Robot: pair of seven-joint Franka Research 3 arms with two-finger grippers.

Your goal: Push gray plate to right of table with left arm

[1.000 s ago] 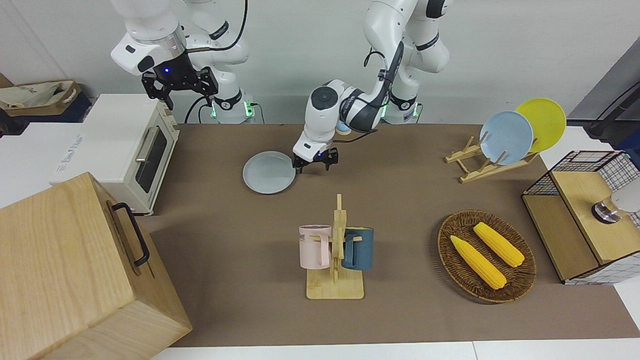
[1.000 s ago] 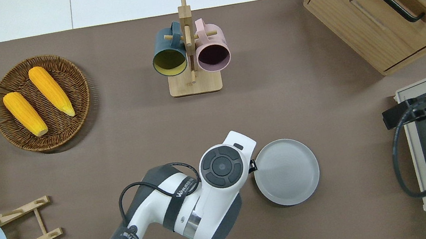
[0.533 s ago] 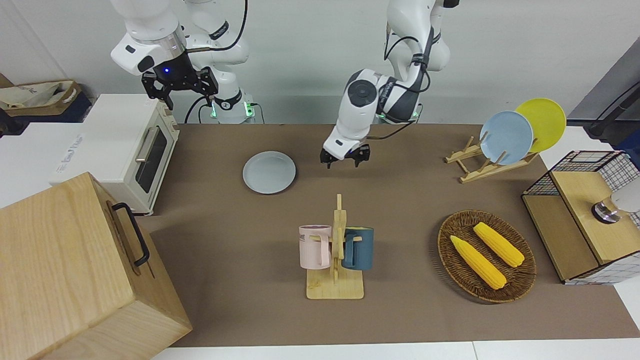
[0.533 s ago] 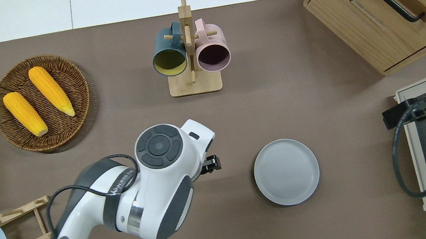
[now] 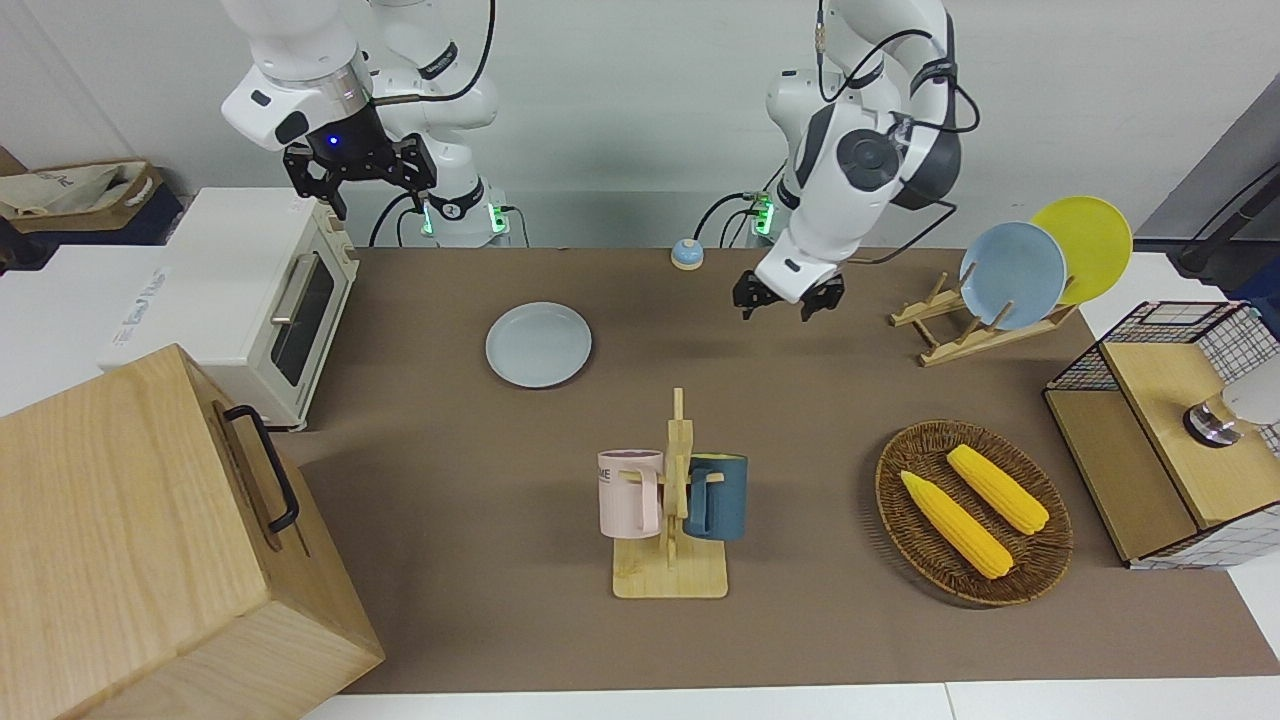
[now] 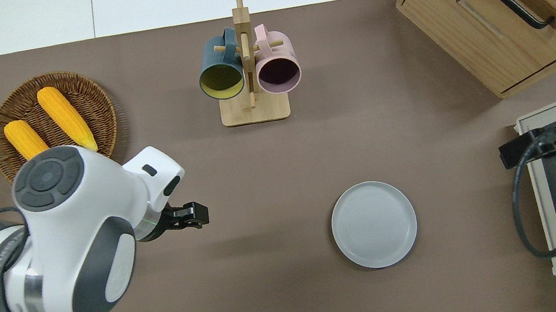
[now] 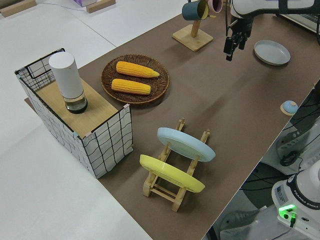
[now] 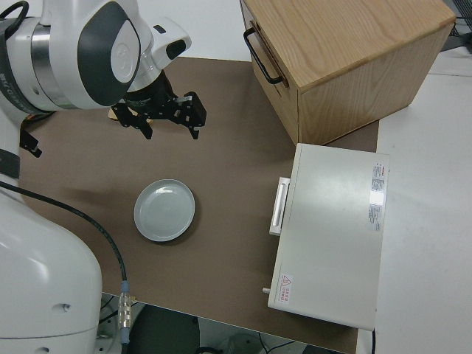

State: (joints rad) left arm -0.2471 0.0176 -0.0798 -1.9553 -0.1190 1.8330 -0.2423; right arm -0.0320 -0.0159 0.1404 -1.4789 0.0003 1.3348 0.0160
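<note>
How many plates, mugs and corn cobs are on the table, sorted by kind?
Plates: 3 — gray plate flat on the table, sky-blue plate and yellow plate standing in the wooden rack.
Mugs: 2 — pink mug, dark blue mug.
Corn cobs: 2 — both in the wicker basket.
Total: 7

Plate [image 6: 374,224] on bench [image 6: 390,120] toward right arm's end, mug rack [image 6: 249,79] farther out, corn basket [image 6: 94,105] toward left arm's end
</note>
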